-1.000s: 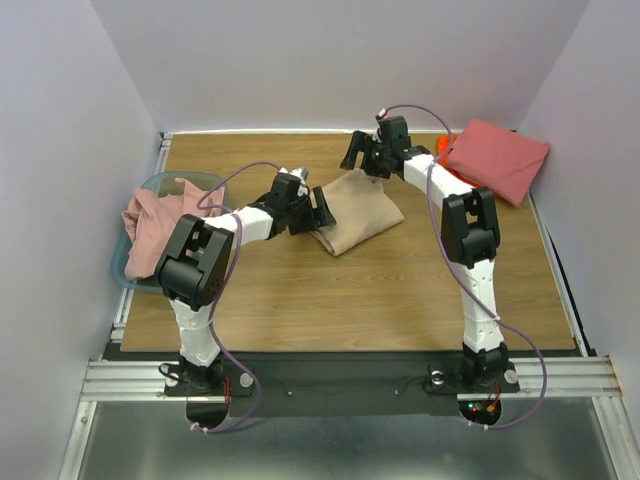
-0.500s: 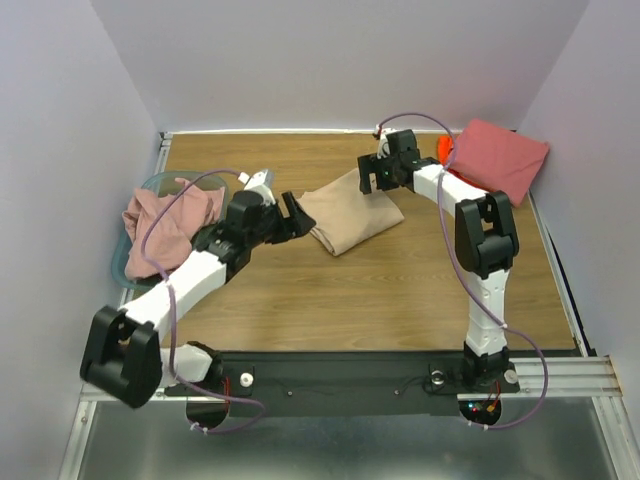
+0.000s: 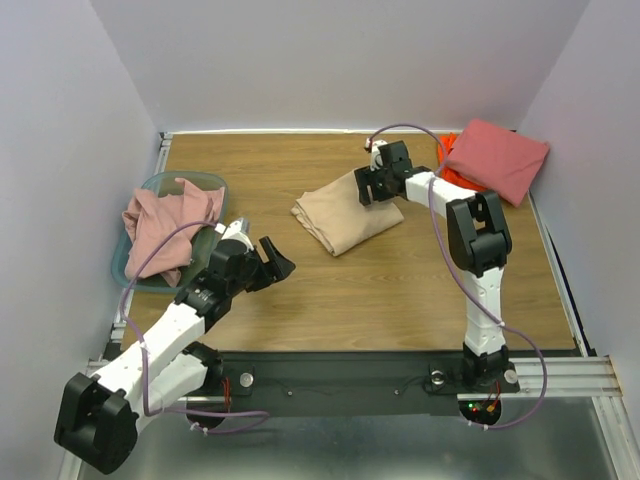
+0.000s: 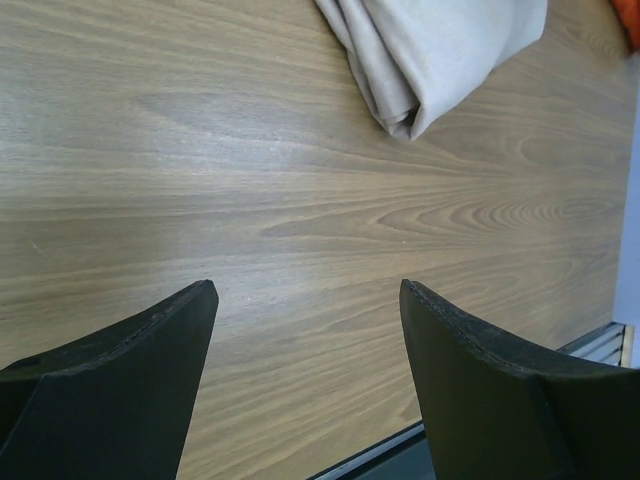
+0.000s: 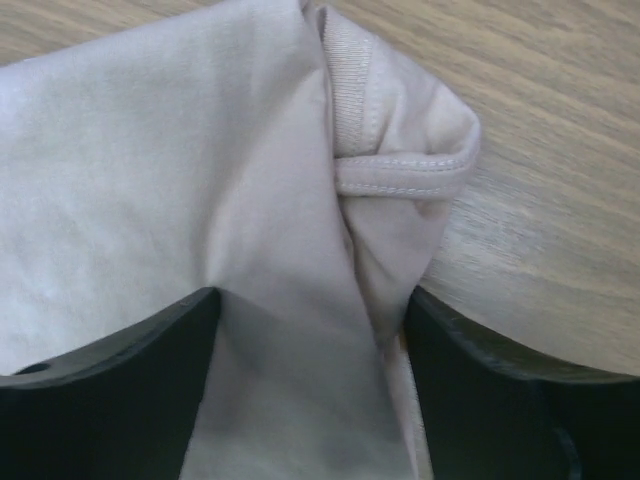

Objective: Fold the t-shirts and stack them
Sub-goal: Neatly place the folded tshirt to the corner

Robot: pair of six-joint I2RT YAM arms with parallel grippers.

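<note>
The tan t-shirt (image 3: 345,215) lies folded on the wooden table, mid-back. My right gripper (image 3: 366,186) is open and sits low over its far right corner. In the right wrist view the tan cloth (image 5: 200,180) with its collar hem lies between the spread fingers (image 5: 120,370). My left gripper (image 3: 276,262) is open and empty over bare wood, left of and nearer than the shirt. The left wrist view shows the shirt's folded edge (image 4: 440,50) far ahead. The dusty pink t-shirt (image 3: 165,225) lies crumpled in the bin. The salmon-red t-shirt (image 3: 495,158) lies folded at back right on the orange one (image 3: 447,163).
The translucent teal bin (image 3: 160,180) stands at the table's left edge. Lilac walls close in the back and both sides. The table's metal front rail (image 3: 350,375) runs along the near edge, and it shows at the bottom of the left wrist view (image 4: 400,445).
My left arm has pulled back from the tan shirt's left edge toward the near left, its gripper open. My right gripper has come down onto the shirt's far right corner.
</note>
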